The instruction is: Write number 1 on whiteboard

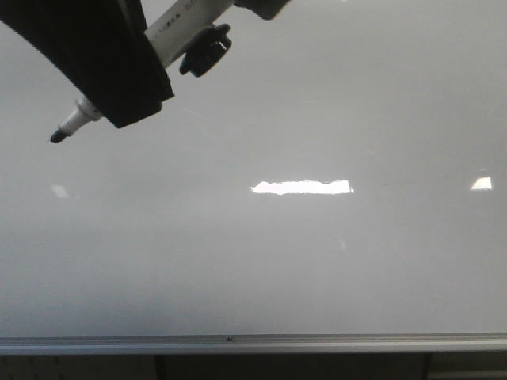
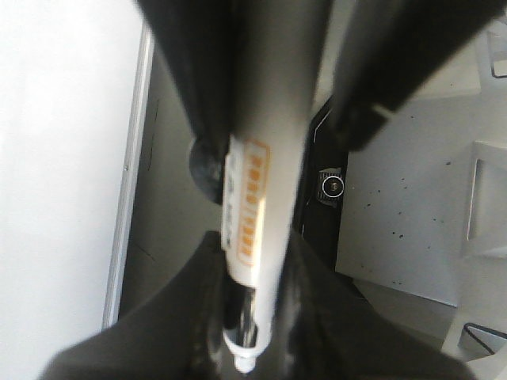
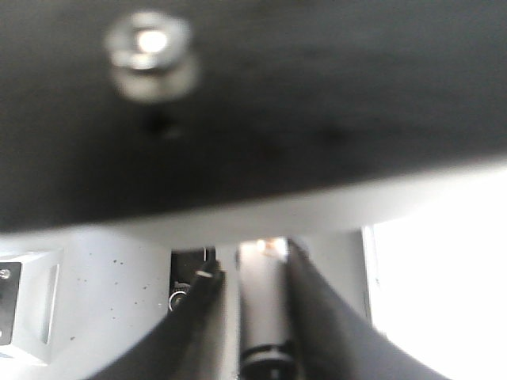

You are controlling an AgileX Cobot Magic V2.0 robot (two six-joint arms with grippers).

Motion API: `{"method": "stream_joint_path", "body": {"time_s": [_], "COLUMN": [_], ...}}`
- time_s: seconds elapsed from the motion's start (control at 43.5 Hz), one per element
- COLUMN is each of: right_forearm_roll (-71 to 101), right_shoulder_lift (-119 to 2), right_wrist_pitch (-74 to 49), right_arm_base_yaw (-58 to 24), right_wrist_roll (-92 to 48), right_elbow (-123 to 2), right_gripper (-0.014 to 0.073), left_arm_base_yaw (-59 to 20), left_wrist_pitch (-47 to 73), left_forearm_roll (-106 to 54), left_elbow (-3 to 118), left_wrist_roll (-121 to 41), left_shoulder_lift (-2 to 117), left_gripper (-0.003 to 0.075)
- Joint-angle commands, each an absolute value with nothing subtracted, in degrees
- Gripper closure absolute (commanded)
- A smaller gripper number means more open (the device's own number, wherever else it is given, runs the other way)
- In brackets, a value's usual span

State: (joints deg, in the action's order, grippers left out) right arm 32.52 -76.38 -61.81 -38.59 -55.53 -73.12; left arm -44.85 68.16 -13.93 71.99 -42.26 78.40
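The whiteboard (image 1: 317,261) fills the front view, glossy with glare patches; no ink stroke of a number 1 shows on it. A white marker (image 1: 178,25) slants across the top left, its bare black tip (image 1: 57,136) pointing down-left just over the board. My left gripper (image 1: 107,111) is shut on the marker near its tip, and the marker (image 2: 261,198) runs between its black fingers (image 2: 158,340). My right gripper (image 1: 194,32) sits around the marker's rear part (image 3: 263,309). Its jaws flank the barrel with a thin gap on one side.
A silver frame strip (image 1: 253,343) runs along the board's near edge. It also shows in the left wrist view (image 2: 127,206). Beyond the edge lie a dark gap and a grey speckled surface (image 2: 412,222). The left gripper's black body (image 3: 277,119) blocks most of the right wrist view.
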Motion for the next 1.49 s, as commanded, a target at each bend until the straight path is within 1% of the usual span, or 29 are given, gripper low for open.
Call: {"method": "stream_joint_path", "body": {"time_s": [0.0, 0.161, 0.23, 0.276, 0.322, 0.345, 0.391, 0.414, 0.437, 0.483, 0.529, 0.575, 0.69, 0.851, 1.104, 1.196, 1.288, 1.472], "right_forearm_roll": [34.45, 34.45, 34.45, 34.45, 34.45, 34.45, 34.45, 34.45, 34.37, 33.69, 32.27, 30.97, 24.97, 15.71, 6.52, 6.11, 6.11, 6.11], "right_shoulder_lift": [-74.97, -74.97, -74.97, -74.97, -74.97, -74.97, -74.97, -74.97, -74.97, -74.92, -74.72, -74.42, -72.77, -67.9, -58.52, -54.69, -50.81, -45.26], "right_wrist_pitch": [-60.73, -60.91, -61.03, -61.08, -61.08, -61.08, -61.08, -61.08, -61.08, -61.08, -61.08, -61.16, -61.45, -63.03, -62.2, -58.5, -53.0, -40.11], "right_arm_base_yaw": [-38.71, -38.71, -38.71, -38.71, -38.71, -38.71, -38.71, -38.71, -38.71, -38.65, -38.51, -38.16, -36.37, -30.97, -19.02, -15.19, -13.2, -10.63], "right_wrist_roll": [-56.0, -55.95, -55.95, -55.91, -55.52, -55.35, -55.17, -55.03, -54.85, -54.46, -53.36, -51.99, -46.15, -36.24, -11.74, -7.55, -3.33, 2.61], "right_elbow": [-75.01, -75.01, -75.01, -75.01, -75.01, -75.01, -75.01, -75.01, -75.01, -75.01, -75.01, -75.01, -75.01, -75.01, -74.12, -71.07, -65.72, -52.46], "right_gripper": [0.0497, 0.0584, 0.0606, 0.0615, 0.0617, 0.062, 0.0622, 0.0622, 0.0622, 0.0622, 0.0622, 0.0622, 0.0622, 0.0622, 0.0622, 0.0622, 0.0622, 0.0622], "left_arm_base_yaw": [-45.27, -45.27, -45.27, -45.27, -45.27, -45.27, -45.27, -45.27, -45.27, -45.16, -45.03, -44.93, -43.3, -38.55, -28.12, -25.12, -23.0, -22.07], "left_wrist_pitch": [66.12, 66.12, 66.0, 66.0, 66.0, 66.0, 66.0, 66.0, 66.0, 66.0, 66.0, 66.0, 65.16, 64.95, 63.53, 60.77, 58.6, 57.68], "left_forearm_roll": [-15.3, -15.3, -15.3, -15.3, -15.3, -15.3, -15.14, -14.88, -14.5, -14.18, -13.62, -13.32, -13.07, -13.07, -13.07, -13.07, -13.17, -13.05], "left_elbow": [73.97, 73.97, 73.97, 73.97, 73.97, 73.97, 73.97, 73.97, 73.97, 74.11, 74.34, 74.65, 74.8, 74.8, 73.22, 69.99, 67.05, 64.56], "left_wrist_roll": [-42.15, -42.15, -42.15, -42.15, -42.15, -42.15, -42.15, -42.15, -42.15, -41.94, -41.5, -41.14, -38.23, -33.13, -26.01, -24.27, -23.82, -23.82], "left_shoulder_lift": [76.47, 76.47, 76.47, 76.47, 76.47, 76.47, 76.47, 76.37, 76.23, 76.09, 75.4, 74.55, 71.01, 64.98, 57.47, 55.34, 54.11, 54.1], "left_gripper": [0.0699, 0.0698, 0.0677, 0.0629, 0.0566, 0.0527, 0.0426, 0.0398, 0.034, 0.0266, 0.0206, 0.0181, 0.0189, 0.019, 0.0195, 0.0195, 0.0195, 0.0195]}}
